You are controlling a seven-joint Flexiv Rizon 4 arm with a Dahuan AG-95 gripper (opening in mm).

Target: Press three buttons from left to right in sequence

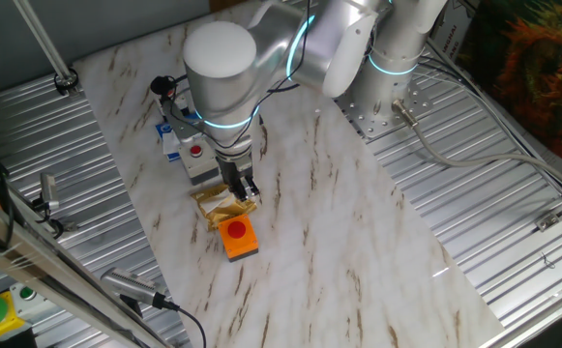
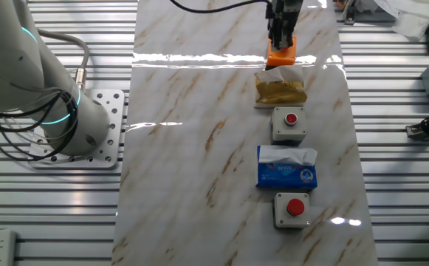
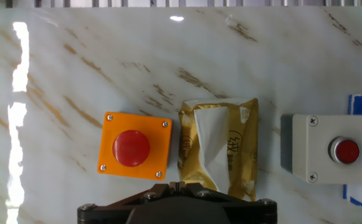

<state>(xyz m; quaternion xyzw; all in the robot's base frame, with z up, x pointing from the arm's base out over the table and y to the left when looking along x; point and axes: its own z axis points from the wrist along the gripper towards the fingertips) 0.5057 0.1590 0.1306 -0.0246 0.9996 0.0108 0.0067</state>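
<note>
Hovering hand (image 1: 243, 188), orange-based button (image 1: 237, 236) just ahead, untouched

We see bright, even overhead light in all views. Glare streaks cross the marble tabletop (image 2: 199, 111) in the other fixed view, and a white band runs down its left side in the hand view. Shadows are short and soft. The robot arm (image 1: 221, 63) looks slightly soft up close.
</note>
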